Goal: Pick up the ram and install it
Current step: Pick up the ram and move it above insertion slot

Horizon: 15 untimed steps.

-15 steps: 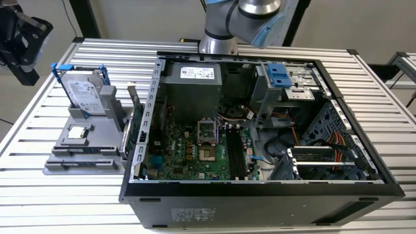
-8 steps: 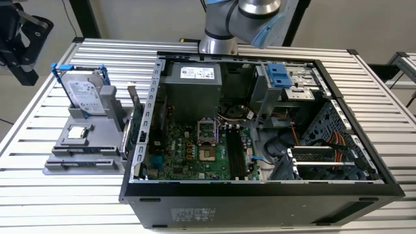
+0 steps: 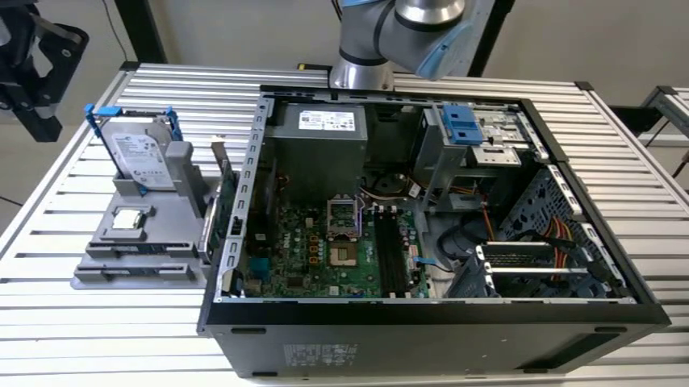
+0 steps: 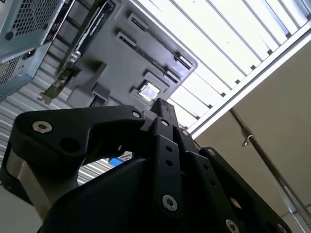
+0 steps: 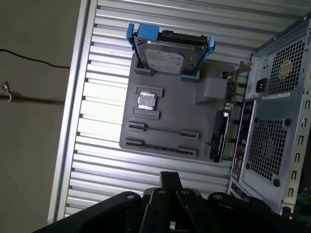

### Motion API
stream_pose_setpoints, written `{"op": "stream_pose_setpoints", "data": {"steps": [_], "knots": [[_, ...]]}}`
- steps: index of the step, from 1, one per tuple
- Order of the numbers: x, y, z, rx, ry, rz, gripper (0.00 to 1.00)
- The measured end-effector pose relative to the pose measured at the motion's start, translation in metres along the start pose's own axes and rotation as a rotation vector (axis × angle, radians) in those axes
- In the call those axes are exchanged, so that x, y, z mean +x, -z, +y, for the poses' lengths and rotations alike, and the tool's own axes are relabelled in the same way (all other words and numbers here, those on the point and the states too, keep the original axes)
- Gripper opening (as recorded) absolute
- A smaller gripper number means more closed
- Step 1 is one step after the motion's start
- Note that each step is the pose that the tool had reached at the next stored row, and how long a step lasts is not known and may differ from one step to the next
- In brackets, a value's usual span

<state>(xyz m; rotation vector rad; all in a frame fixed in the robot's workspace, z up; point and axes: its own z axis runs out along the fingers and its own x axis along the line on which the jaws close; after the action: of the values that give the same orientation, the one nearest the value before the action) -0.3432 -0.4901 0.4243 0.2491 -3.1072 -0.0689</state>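
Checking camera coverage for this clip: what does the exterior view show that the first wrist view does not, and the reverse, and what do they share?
Exterior view: inside the open case, the motherboard and power supply, plus the arm's base. First wrist view: the case's perforated rear panel, the floor with a cable, and the claw, shut and empty. Shared: the gray holder tray, the hard drive in its blue frame standing in it, the square processor chip and the slatted table.

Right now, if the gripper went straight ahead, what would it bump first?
The gripper would probably meet the gray holder tray first, near its long slots; depth is unclear.
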Motion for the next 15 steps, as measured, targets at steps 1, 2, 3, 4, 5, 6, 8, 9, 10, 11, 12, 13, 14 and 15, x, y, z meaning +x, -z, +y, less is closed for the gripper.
{"op": "stream_pose_setpoints", "data": {"steps": [1,2,3,4,5,6,8,9,10,11,12,13,14,15], "knots": [[0.0000,0.0000,0.0000,0.0003,0.017,0.0008,0.00],[0.0000,0.0000,0.0000,0.0007,0.035,0.0016,0.00],[0.0000,0.0000,0.0000,0.0011,0.053,0.0025,0.00],[0.0000,0.0000,0.0000,0.0017,0.087,0.0040,0.00],[0.0000,0.0000,0.0000,0.0021,0.103,0.0047,0.00],[0.0000,0.0001,0.0001,0.0024,0.118,0.0055,0.00],[0.0000,0.0000,0.0001,0.0030,0.150,0.0069,0.00],[0.0000,0.0000,0.0000,0.0033,0.167,0.0077,0.00],[0.0000,0.0000,0.0000,0.0036,0.182,0.0084,0.00],[0.0000,0.0000,0.0000,0.0039,0.198,0.0091,0.00],[0.0000,0.0000,0.0000,0.0043,0.213,0.0099,0.00],[0.0000,0.0000,0.0000,0.0045,0.228,0.0106,0.00],[0.0000,0.0000,0.0000,0.0049,0.245,0.0113,0.00],[0.0000,0.0000,0.0000,0.0052,0.261,0.0120,0.00]]}}
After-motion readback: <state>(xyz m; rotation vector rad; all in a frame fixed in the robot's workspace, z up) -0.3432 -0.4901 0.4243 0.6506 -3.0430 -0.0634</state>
